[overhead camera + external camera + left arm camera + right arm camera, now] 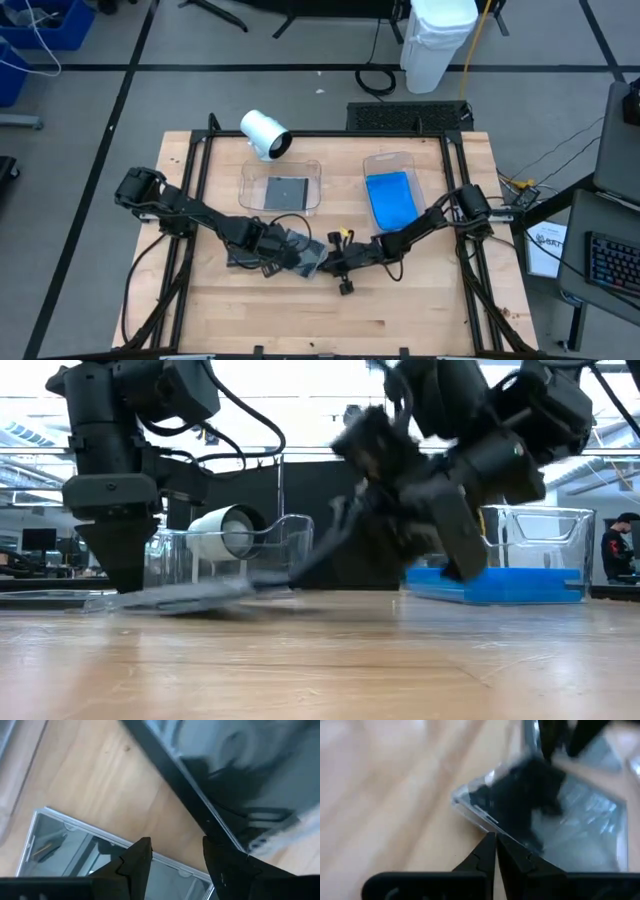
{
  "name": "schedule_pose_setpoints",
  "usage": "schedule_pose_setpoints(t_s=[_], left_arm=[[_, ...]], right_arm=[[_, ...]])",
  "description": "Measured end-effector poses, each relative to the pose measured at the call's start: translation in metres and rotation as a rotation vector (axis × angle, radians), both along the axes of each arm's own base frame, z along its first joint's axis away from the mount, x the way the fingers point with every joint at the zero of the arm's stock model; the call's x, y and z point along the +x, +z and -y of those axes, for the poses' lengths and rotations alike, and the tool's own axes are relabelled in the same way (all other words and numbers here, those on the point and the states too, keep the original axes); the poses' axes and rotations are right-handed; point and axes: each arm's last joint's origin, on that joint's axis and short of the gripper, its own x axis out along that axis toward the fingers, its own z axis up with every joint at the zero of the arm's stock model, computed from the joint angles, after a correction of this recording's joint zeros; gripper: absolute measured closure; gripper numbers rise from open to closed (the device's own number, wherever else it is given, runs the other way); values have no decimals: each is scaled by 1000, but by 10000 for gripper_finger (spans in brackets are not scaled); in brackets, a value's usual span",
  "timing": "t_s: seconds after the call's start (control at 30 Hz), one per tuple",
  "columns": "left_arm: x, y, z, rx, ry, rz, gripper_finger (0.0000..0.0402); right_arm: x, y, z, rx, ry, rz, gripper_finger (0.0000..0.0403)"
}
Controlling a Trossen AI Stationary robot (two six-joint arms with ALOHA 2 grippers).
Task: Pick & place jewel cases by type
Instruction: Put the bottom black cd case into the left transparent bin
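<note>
You had two dark grey/clear jewel cases [290, 250] left on the worktop, near its middle and toward the front edge, overlapping one another. The left gripper [268, 247] stood over them with its fingers [137, 862] partly open and nothing between them; the wrist view showed one case flat below and a second case [240, 785] tilted, one edge raised. The right gripper [335, 268], fingers pressed together and holding nothing, sat at a corner of that case [545, 815].

One grey case lay in the left tray [281, 187]; the blue cases [391, 198] lay in the right tray [395, 160].

In my judgement the step was separating the pair: you should have kept the right fingertips low under the raised edge, then closed the left fingers squarely across one edge only. The cases are square, so no long axis applied; the tilted one's edges ran oblique to the worktop's edges.
</note>
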Motion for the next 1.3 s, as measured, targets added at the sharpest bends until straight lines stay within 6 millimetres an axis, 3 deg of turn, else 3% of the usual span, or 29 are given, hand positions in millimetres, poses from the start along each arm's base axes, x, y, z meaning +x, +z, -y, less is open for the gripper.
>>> schedule_pose_setpoints(t_s=[0.23,0.47,0.63,0.97,1.3], left_arm=[[2,0,-1,34,28,31,211],[15,5,6,-31,-24,166,211],[19,7,12,-81,-86,227,211],[16,14,11,-77,-120,226,211],[11,41,9,-65,-148,323,211]], right_arm=[[23,35,-12,-85,21,178,387],[37,47,-9,-176,6,175,387],[39,44,2,-155,-3,146,387],[39,42,5,-156,-10,120,387],[39,42,5,-134,-24,119,387]])
